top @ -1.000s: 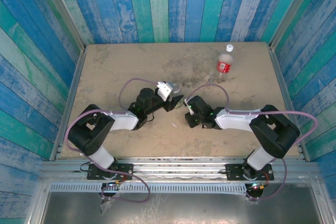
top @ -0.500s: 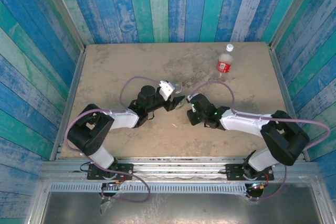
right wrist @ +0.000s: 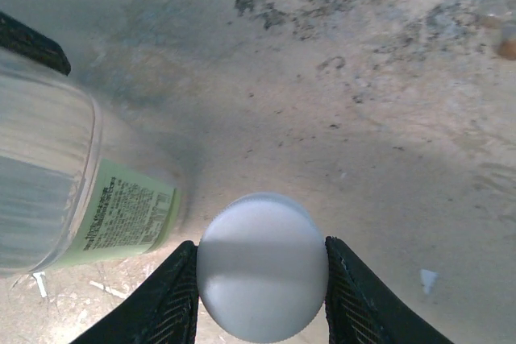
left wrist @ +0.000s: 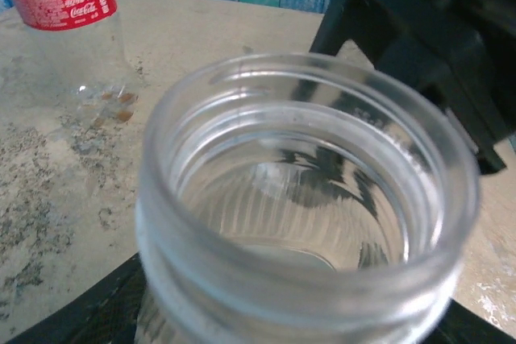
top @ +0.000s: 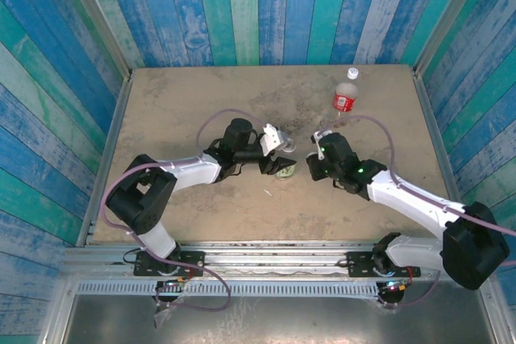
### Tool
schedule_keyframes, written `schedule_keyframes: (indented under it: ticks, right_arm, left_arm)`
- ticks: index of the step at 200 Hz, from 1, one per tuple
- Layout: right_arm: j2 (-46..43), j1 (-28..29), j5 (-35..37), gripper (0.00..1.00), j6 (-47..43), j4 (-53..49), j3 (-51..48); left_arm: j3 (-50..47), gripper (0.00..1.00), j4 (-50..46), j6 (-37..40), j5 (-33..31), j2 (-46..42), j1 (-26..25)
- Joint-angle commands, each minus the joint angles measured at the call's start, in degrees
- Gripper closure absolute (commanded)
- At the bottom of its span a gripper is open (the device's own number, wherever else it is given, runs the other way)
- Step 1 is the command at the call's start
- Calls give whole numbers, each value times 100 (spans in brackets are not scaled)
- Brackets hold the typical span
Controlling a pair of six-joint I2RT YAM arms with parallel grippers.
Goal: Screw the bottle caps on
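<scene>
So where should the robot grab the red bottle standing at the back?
Probably the red bottle is best gripped around its middle, at the label, coming in level from the near side. It stands upright and is round, so its sides can be pinched. The white cap on top looks too small for a steady hold.

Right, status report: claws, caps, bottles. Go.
Left claw shut on green-label bottle, mouth open. Right claw shut on white cap, beside that bottle, not on yet. Red-label bottle capped, at the back, right of centre, well clear of both claws.

Both arms reach inward; left gripper [top: 278, 167], right gripper [right wrist: 262, 283] each clamped tight.
</scene>
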Motion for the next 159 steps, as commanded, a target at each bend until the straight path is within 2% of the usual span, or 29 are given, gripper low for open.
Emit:
schedule_keyframes:
  ticks: [1, 17, 30, 54, 108, 159]
  right_arm:
    - [-200, -85, -36, 61, -113, -368, 117]
    - [-303, -102, -82, 61, -177, -485, 246]
    - [-392, -100, -152, 60, -244, -616, 376]
    - [-551, -99, -366, 60, -351, -876, 654]
    - [-544, -99, -903, 60, -551, -1649, 1536]
    - [-99, -83, -1338, 60, -758, -2138, 2435]
  left_arm:
    - [2, 31, -520, 224, 79, 380, -36]
    - [-77, 27, -101, 70, 164, 415, -36]
    - [-150, 19, 291, -91, 176, 453, -36]
    - [-328, 14, 1096, -385, 200, 564, -36]
    - [-979, 18, 3365, -1221, 99, 845, -36]
    - [-1121, 25, 3922, -1271, -83, 1093, -36]
